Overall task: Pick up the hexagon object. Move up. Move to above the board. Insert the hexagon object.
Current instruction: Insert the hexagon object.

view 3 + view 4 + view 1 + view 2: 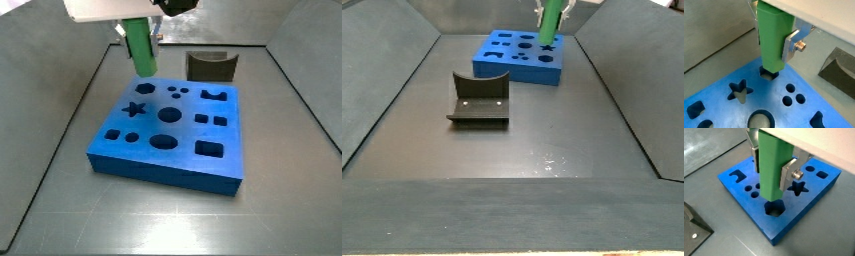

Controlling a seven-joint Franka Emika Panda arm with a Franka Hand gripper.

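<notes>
In a wrist view, the gripper (774,42) is clamped on the slim, bright green hexagon peg (772,37), one flat silver finger (791,44) pressed to its side; the peg's lower end meets a dark hexagonal hole (768,75) near a corner of the flat, bright blue foam board (724,97).

In a wrist view, the green peg (773,168) stands upright, its tip just over the hexagonal hole (774,208) at the blue board's (751,208) corner, a silver finger (788,174) against it.

In a side view, the peg (140,48) hangs upright over the far left corner of the board (174,165); the dark fixture (210,66) stands beyond on the grey tray floor (287,190).

In a side view, the fixture (477,101) stands nearer the camera, well apart from the board (520,57), with the peg (551,22) above the board's right edge.
</notes>
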